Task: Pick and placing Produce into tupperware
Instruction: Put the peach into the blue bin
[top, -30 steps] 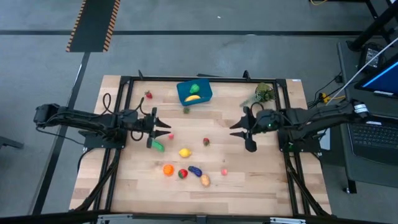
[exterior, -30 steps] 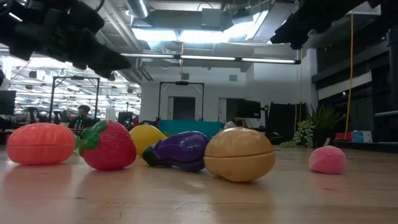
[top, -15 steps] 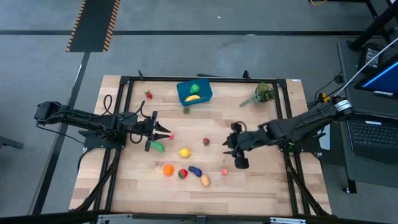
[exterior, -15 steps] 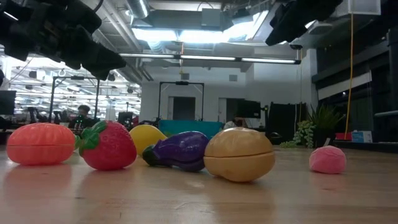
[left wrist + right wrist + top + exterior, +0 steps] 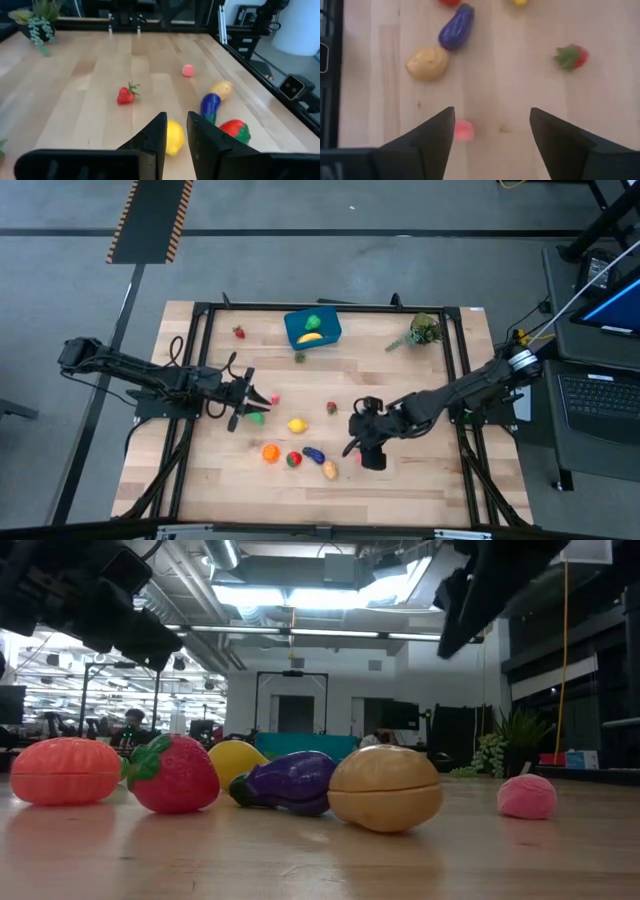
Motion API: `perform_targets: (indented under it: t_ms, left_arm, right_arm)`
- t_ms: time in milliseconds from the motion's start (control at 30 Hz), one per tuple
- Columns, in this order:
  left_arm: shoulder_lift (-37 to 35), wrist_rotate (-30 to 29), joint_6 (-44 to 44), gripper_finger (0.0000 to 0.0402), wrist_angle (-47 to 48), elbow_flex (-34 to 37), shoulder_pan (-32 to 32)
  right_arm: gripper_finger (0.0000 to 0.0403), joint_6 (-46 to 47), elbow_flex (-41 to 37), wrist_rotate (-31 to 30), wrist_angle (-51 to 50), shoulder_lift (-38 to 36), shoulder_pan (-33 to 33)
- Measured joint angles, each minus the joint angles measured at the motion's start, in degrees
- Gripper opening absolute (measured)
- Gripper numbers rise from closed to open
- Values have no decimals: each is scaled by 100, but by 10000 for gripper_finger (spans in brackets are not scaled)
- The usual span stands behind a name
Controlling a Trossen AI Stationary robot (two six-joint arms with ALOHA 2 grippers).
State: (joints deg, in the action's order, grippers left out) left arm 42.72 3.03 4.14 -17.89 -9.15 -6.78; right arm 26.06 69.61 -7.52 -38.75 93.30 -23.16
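- Produce lies scattered over the wooden table (image 5: 420,480): the lemon (image 5: 297,425), orange (image 5: 270,452), eggplant (image 5: 314,454), potato (image 5: 329,470), a strawberry (image 5: 331,408) and a small pink piece (image 5: 464,130) sit loose in the middle, while the blue tupperware (image 5: 312,328) at the far edge already holds a green piece and a yellow one.
- These pieces look like hollow toy plastic: I judge them light, stiff and smooth, so they will likely roll or skid if nudged from one side.
- Right gripper (image 5: 490,142) hovers over the pink piece with its fingers spread wide; in the right wrist view that piece sits just beside one finger (image 5: 427,137), not centred in the gap.
- For a small round piece like this, the safest hold is probably straight down across its widest part, with both pads closing evenly.
- Long pieces such as the eggplant would probably be best pinched across the narrow middle, not end to end.
- Left gripper (image 5: 175,135) is near the green cucumber (image 5: 256,417), fingers only narrowly parted and holding nothing; the lemon shows just beyond its tips.
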Motion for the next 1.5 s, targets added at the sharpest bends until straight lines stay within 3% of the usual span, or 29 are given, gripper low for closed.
perform_targets:
  t_ms: [267, 400, 1500]
  left_arm:
    - [0, 3, -2, 59, 141, 0, -95]
    - [0, 2, -13, 54, 214, 0, -95]
    - [0, 0, -11, 15, 247, 0, -90]
  right_arm:
    - [266, 927, 0, 1110, 29, 510, -20]
    - [266, 1142, 0, 1320, 44, 669, -62]
    - [266, 1227, 17, 1136, 268, 1932, -81]
